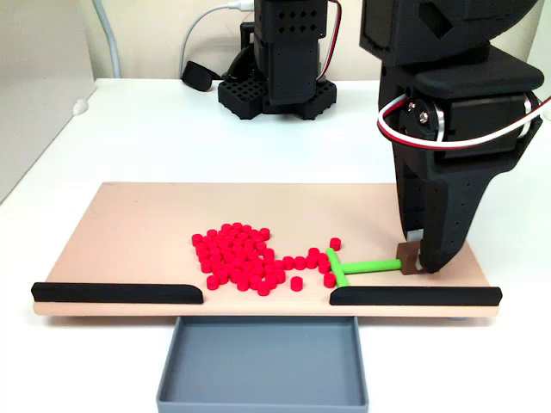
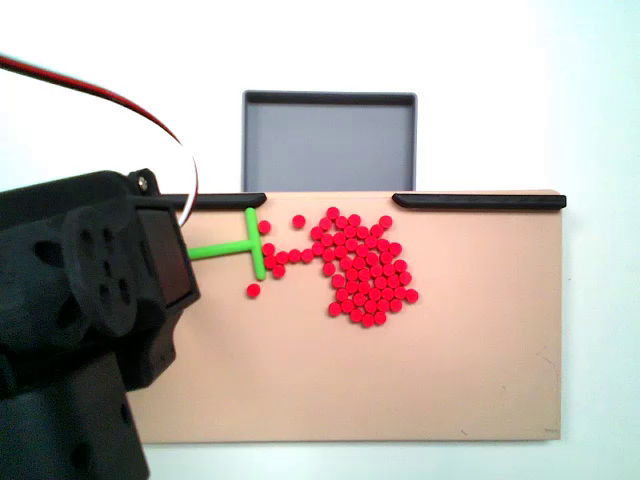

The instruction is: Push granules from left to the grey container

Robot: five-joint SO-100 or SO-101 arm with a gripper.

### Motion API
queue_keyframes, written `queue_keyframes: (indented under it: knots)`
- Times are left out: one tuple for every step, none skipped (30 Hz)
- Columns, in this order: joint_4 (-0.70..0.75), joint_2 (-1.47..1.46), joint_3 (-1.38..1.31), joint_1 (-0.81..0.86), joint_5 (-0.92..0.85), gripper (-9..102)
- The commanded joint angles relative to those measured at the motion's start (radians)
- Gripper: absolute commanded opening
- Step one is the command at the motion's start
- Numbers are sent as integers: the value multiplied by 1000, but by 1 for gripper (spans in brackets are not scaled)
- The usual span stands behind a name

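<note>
The red granules (image 1: pixel 237 256) lie in a loose heap on the middle of the tan board (image 1: pixel 129 232), with a short trail running right to the green T-shaped stick (image 1: pixel 362 266). In the other fixed view the granules (image 2: pixel 365 265) sit right of the stick (image 2: pixel 235 248). My gripper (image 1: pixel 415 258) stands at the board's right end, shut on the stick's brown-tipped handle. The stick's crossbar touches the nearest granules. The grey container (image 1: pixel 263 361) sits against the board's front edge, below the gap between the black strips; the container (image 2: pixel 330 140) holds nothing.
Two black strips (image 1: pixel 116 292) (image 1: pixel 415 295) line the board's front edge with a gap between them. One granule (image 1: pixel 335 243) lies apart behind the crossbar. A black arm base (image 1: pixel 280 64), a white cable and a black plug (image 1: pixel 198 76) stand at the back. My arm's body (image 2: pixel 90 320) covers the other view's left.
</note>
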Motion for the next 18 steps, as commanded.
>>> queue_keyframes:
  knots:
    - [2,5,-9,18,-21,0]
    - [2,5,-9,18,-25,0]
    - [2,5,-9,20,-28,0]
    - [2,5,-9,21,-31,0]
    - [2,5,-9,23,-32,0]
    - [2,5,-9,23,-34,0]
    - [2,5,-9,25,-35,0]
    - [2,5,-9,26,-37,0]
    - [2,5,-9,26,-38,0]
    - [2,5,-9,28,-40,0]
    - [2,5,-9,28,-41,0]
    - [2,5,-9,29,-43,0]
    - [2,5,-9,29,-44,0]
    - [2,5,-9,31,-46,0]
    - [2,5,-9,31,-48,0]
    - [2,5,-9,31,-51,0]
    - [2,5,-9,32,-54,0]
    - [2,5,-9,32,-57,0]
